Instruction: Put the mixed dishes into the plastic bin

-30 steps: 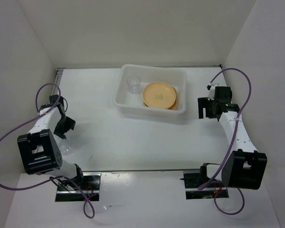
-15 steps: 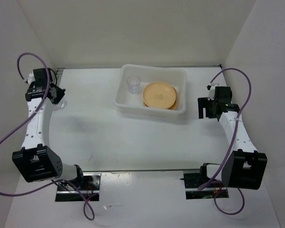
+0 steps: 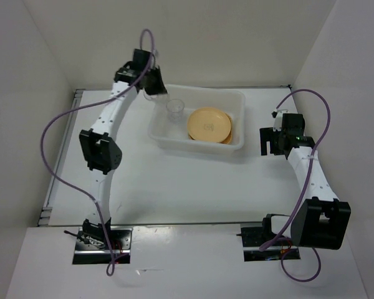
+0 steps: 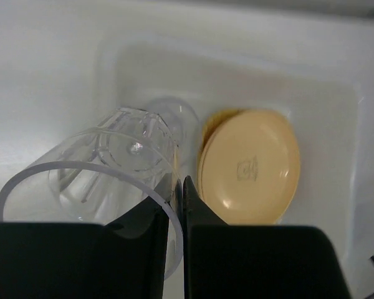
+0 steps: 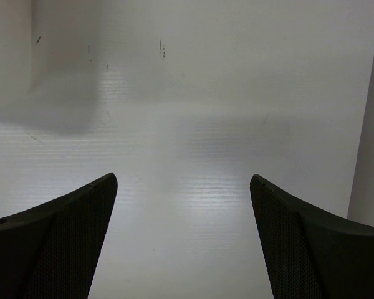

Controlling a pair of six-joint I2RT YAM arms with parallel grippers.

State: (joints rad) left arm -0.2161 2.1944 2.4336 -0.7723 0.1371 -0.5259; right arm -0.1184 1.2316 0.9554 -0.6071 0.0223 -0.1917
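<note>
The translucent white plastic bin (image 3: pixel 174 141) stands at the back middle of the table. In it lie stacked tan plates (image 3: pixel 209 124) and one small clear cup (image 3: pixel 175 109), upright. My left gripper (image 3: pixel 152 85) hovers over the bin's far left corner. In the left wrist view it (image 4: pixel 179 184) is shut on the rim of a second clear cup (image 4: pixel 106 168), held above the bin (image 4: pixel 336 93), the cup inside (image 4: pixel 177 115) and the plates (image 4: pixel 249 165). My right gripper (image 3: pixel 271 142) is open and empty to the right of the bin, over bare table (image 5: pixel 184 187).
White walls close in the table on the left, back and right. The right arm lies along the right side. A metal strip runs along the table's left edge (image 3: pixel 57 168).
My left arm has swung from the table's left side up and right to the bin's far left corner, carrying the clear cup. The right arm has not moved.
</note>
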